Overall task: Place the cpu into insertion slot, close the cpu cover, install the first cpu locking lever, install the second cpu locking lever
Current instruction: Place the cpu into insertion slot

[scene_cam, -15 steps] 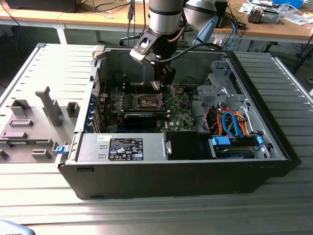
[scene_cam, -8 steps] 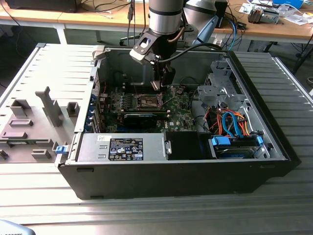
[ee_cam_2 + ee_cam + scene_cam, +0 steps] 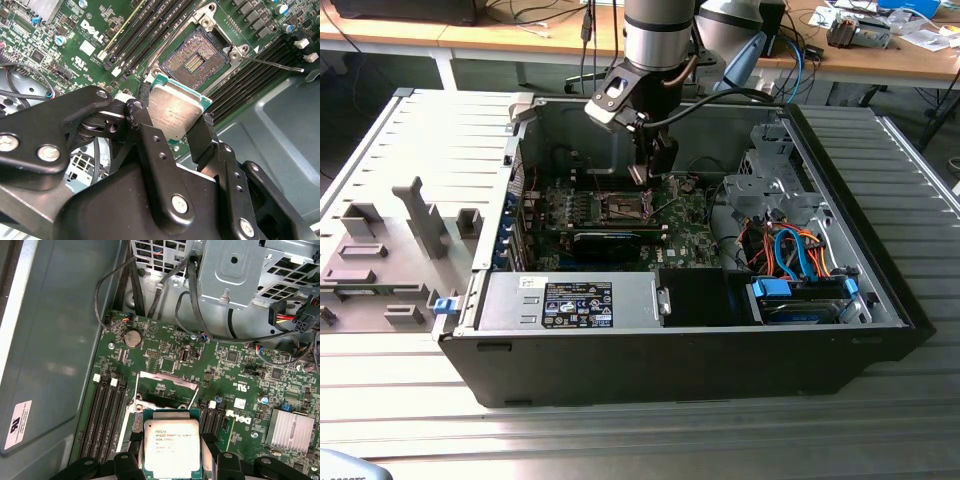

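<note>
The arm points straight down — fingers clamped on the cpu.

The cpu, square with a dull silver top and green edging, is held clamped above the board near the insertion slot, whose contacts lie bare; the cpu cover stands raised.

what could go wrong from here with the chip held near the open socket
The cpu is pinched by only two edges in the jaws, so it might slip or tilt. The insertion slot lies open with its contacts bare; a skewed or off-centre descent could damage them. The raised cpu cover and the loose locking lever stand close by, and the jaws may snag on them.
</note>
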{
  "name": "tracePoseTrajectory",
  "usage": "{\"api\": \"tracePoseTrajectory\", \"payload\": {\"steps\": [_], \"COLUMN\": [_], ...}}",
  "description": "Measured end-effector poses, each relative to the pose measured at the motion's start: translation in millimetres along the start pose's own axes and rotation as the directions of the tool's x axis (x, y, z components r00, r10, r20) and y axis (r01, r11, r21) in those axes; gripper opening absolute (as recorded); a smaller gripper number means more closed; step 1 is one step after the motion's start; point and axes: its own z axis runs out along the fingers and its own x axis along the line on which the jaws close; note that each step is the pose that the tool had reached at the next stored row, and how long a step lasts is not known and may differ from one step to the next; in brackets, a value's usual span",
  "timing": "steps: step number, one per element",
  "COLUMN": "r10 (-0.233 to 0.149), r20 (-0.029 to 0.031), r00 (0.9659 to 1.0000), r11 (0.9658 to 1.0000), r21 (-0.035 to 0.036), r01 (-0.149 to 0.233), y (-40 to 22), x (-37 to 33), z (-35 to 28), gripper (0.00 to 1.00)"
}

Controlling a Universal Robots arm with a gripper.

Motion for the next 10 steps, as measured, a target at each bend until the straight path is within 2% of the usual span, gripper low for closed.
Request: {"api": "tracePoseTrajectory", "payload": {"steps": [10], "r10": [0.016], "r20": [0.0005], "r00": [0.9999], "r11": [0.9999], "r21": [0.0002], "r01": [-0.016], "y": [0.0], "x": [0.0], "z": [0.2], "gripper": [0.55]}}
